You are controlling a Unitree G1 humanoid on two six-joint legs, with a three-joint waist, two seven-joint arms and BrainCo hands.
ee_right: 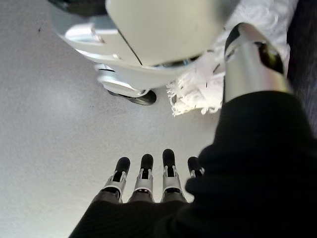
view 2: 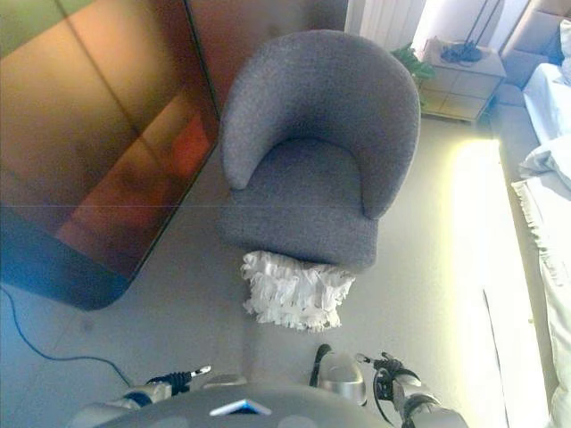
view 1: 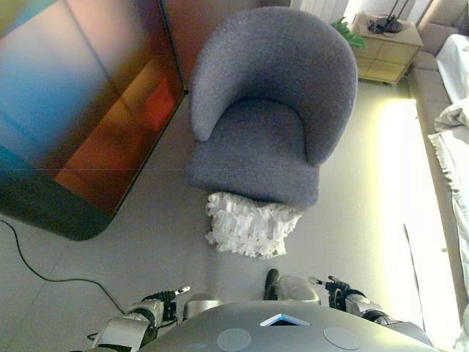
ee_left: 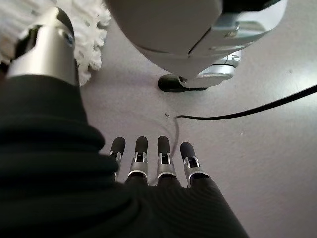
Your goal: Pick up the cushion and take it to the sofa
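A white fluffy cushion [view 1: 249,225] lies on the floor against the front of a grey armchair [view 1: 267,110]. Its shaggy edge also shows in the left wrist view [ee_left: 89,37] and the right wrist view [ee_right: 198,91]. My left hand [view 1: 163,302] hangs low at the lower left, fingers [ee_left: 148,158] straight and empty over the floor. My right hand [view 1: 338,292] hangs low at the lower right, fingers [ee_right: 148,173] straight and empty. Both hands are apart from the cushion, on my side of it.
A dark glossy panel [view 1: 80,110] stands on the left. A wooden bedside cabinet [view 1: 385,45] stands at the back right. A pale bed with white cloth [view 1: 451,125] runs along the right edge. Grey floor [view 1: 146,242] lies between me and the armchair.
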